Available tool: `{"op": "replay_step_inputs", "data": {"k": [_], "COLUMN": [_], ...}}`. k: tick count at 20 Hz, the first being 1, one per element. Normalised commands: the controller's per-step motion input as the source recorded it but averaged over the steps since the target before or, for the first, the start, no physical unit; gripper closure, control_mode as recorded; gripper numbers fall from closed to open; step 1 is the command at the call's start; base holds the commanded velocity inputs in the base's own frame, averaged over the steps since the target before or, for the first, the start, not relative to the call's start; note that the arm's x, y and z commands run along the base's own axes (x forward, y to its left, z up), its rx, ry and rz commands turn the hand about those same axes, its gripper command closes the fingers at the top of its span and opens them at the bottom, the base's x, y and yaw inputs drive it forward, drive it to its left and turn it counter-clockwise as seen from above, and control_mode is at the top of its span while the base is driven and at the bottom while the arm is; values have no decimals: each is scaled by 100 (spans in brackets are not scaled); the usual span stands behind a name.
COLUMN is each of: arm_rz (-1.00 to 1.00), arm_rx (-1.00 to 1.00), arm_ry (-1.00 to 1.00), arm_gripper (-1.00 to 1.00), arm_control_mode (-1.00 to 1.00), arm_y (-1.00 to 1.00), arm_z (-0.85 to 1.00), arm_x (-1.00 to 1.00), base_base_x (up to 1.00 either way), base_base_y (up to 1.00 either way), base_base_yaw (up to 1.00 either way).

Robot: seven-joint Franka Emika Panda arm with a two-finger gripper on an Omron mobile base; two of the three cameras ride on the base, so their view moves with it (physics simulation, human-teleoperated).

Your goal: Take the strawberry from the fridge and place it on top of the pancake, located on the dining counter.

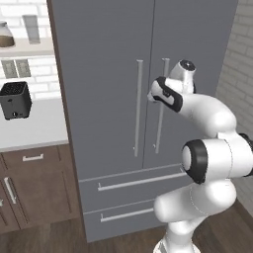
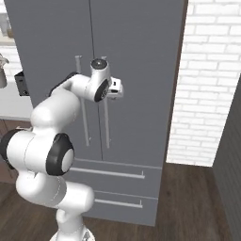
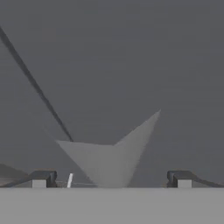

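We are parked in front of the fridge (image 1: 113,99), both doors shut, so the strawberry, if it sits inside as the task says, is hidden from us. The pancake and the dining desk are out of sight too.

Our gripper (image 3: 111,179) is up against the door face, level with the upper part of the two bar handles. The fingers (image 3: 41,178) stand wide apart and hold nothing. In the hand view a pale handle (image 3: 109,162) runs between the two tips, and the dark door seam (image 3: 35,83) slants away to one side.

The risks, as we judge them:
- From the base views the hand sits near the right-door handle (image 1: 160,106), close to the left-door handle (image 1: 138,106). We cannot tell for certain which bar lies between the tips; closing on the wrong one opens the wrong door.
- If the fingers shut before the bar is deep between them, the grip may slip off during the pull.
- Pulling straight back rather than along the door's arc could wrench the hand loose.
- The elbow (image 1: 207,160) is folded close, so the swinging door may hit our own arm.
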Motion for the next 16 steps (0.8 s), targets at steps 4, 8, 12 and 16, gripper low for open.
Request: {"op": "replay_step_inputs", "data": {"k": [4,8,12,16], "arm_rz": [7,7,1,0], "arm_rx": [0,0,0,0], "arm_ry": [-43,-40,-21,-5], "arm_gripper": [-100,-100,-100,-100], "arm_control_mode": [-100,-100,-100,-100], "arm_y": [0,6,1,0], "arm_z": [-1,0,0,0], "arm_x": [-3,0,22,47], "base_base_x": [0,0,0,0], "base_base_y": [0,0,0,0], "base_base_yaw": [0,0,0,0]}}
